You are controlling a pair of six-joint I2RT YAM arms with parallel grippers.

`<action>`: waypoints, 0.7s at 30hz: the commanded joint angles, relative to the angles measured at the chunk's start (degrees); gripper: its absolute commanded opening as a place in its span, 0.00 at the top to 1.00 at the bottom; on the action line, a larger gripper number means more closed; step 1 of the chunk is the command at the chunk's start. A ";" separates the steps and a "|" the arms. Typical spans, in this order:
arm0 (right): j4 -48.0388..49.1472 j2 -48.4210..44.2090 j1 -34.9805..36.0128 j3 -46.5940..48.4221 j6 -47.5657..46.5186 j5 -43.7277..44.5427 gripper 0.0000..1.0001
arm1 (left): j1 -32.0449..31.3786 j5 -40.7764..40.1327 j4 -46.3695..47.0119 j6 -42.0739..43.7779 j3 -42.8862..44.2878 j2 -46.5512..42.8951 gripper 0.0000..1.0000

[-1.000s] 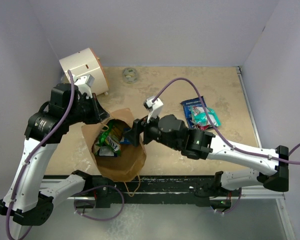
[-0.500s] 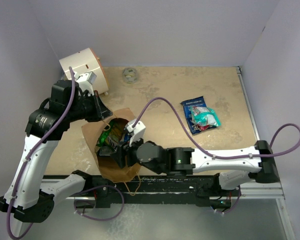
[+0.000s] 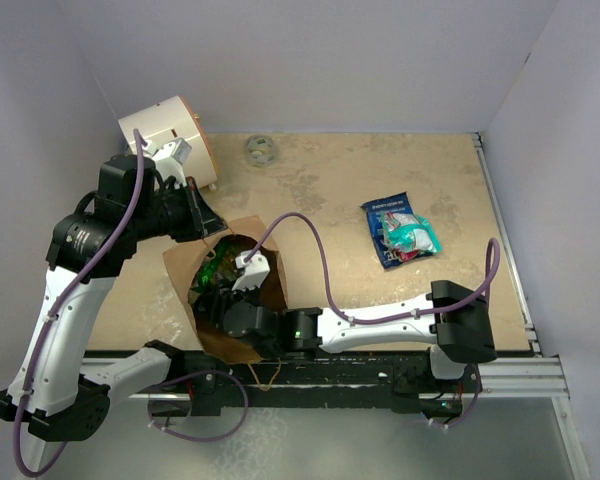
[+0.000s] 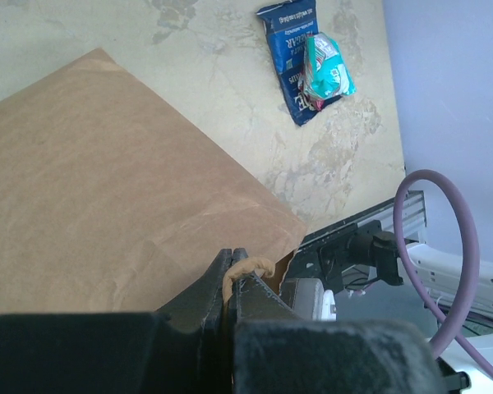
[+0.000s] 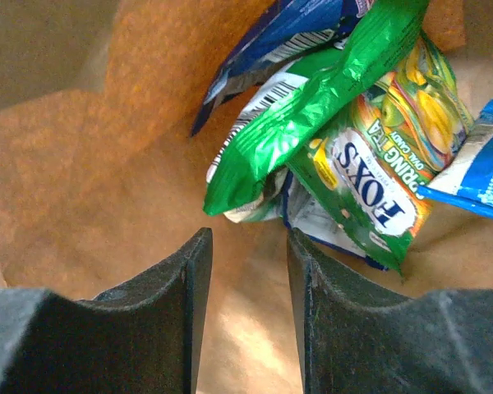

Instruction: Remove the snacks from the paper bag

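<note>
So left hand (image 4: 230,256) pinches twine handle (image 4: 251,267) to prop paper bag (image 4: 107,189) open; right hand (image 5: 248,240) inside, jaws part-spread, empty, snacks (image 5: 370,189) just ahead of it.

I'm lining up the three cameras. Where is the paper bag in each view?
Top external: paper bag lower left of centre.
Left wrist: its outer side fills the left half.
Right wrist: its inner wall surrounds the snacks.
Landmark: blue packet on the table, right of the bag in top external and left wrist; absent from right wrist.
</note>
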 commanded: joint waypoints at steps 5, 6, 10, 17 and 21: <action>17.02 1.07 0.03 -0.52 2.55 8.02 0.56 | -0.03 0.26 1.02 -1.56 4.15 0.15 1.00; 17.51 1.46 0.03 -0.53 2.37 8.32 0.56 | -0.02 0.31 0.91 -1.48 4.55 0.35 1.00; 18.03 3.46 -0.14 0.66 0.31 9.10 0.52 | -0.03 0.54 0.65 -1.66 4.73 0.72 1.00; 14.26 8.11 -2.31 4.65 4.04 8.68 0.47 | -0.03 1.00 0.83 -2.64 4.00 0.16 1.00; 8.09 11.27 -4.15 8.75 7.88 9.06 0.47 | -0.02 0.50 0.44 -3.02 3.81 -0.33 1.00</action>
